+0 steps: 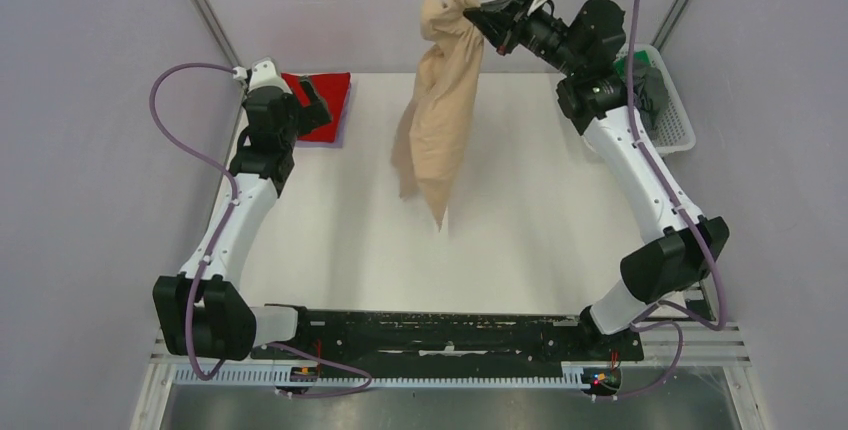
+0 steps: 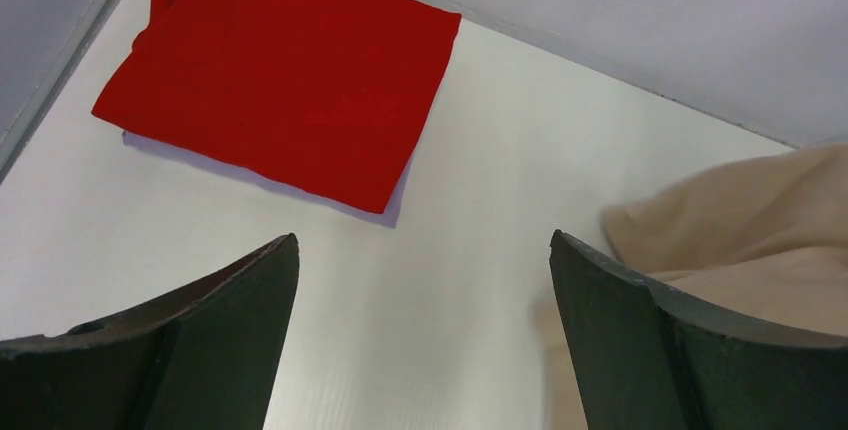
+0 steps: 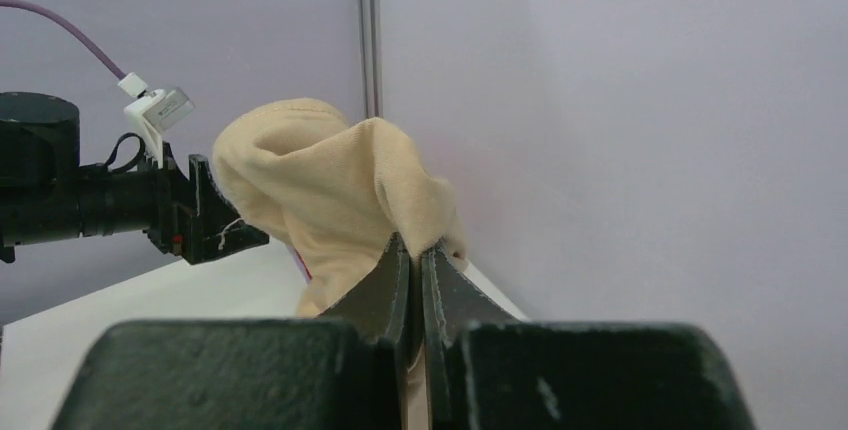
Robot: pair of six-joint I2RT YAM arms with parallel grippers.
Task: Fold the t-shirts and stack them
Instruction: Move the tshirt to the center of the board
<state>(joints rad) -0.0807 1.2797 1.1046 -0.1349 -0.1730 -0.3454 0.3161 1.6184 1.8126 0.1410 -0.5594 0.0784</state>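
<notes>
Two robot arms work over one white table [image 1: 520, 240]. The right gripper [image 1: 470, 18] pinches one beige t-shirt [image 1: 440, 120], which hangs bunched above the far middle. One red t-shirt [image 1: 335, 110] lies folded in the far-left corner, beside the wide-open, empty left gripper [image 2: 425, 240].

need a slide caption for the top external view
Right gripper holds the beige t-shirt up over the table; open left gripper hovers by the folded red t-shirt

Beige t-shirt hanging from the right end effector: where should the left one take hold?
Probably its lower left edge, approached from the left: the beige t-shirt hangs bunched from the shut right end effector, and the open left end effector sits on that side.
</notes>
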